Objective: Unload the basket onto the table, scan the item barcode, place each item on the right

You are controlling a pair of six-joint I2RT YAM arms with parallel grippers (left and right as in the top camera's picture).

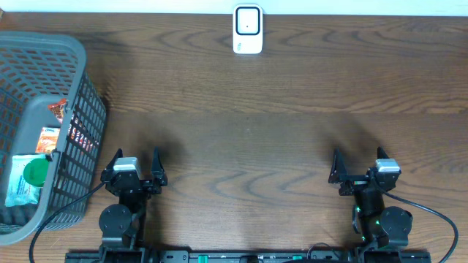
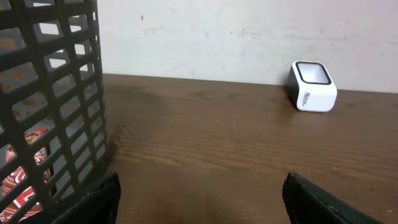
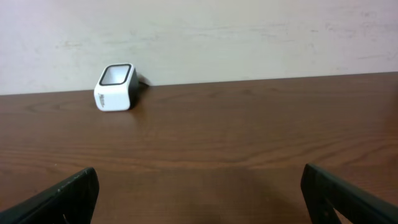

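Observation:
The white barcode scanner (image 1: pixel 248 29) stands at the table's far edge, its dark window facing up; it also shows in the left wrist view (image 2: pixel 312 86) and the right wrist view (image 3: pixel 115 87). Items lie in the grey basket (image 1: pixel 73 45) at the left: a white packet with a green lid (image 1: pixel 28 175) and orange-red snack packets (image 1: pixel 48 139). A red packet (image 2: pixel 22 180) shows through the basket wall (image 2: pixel 92 62). My left gripper (image 1: pixel 136 159) (image 2: pixel 201 186) is open and empty beside the basket. Near the front right, my right gripper (image 1: pixel 357 159) (image 3: pixel 199 180) is open and empty.
The brown wooden table (image 1: pixel 248 146) runs between the arms and the scanner. A pale wall (image 3: pixel 249 31) stands behind the far edge. Both arm bases sit on a rail along the front edge.

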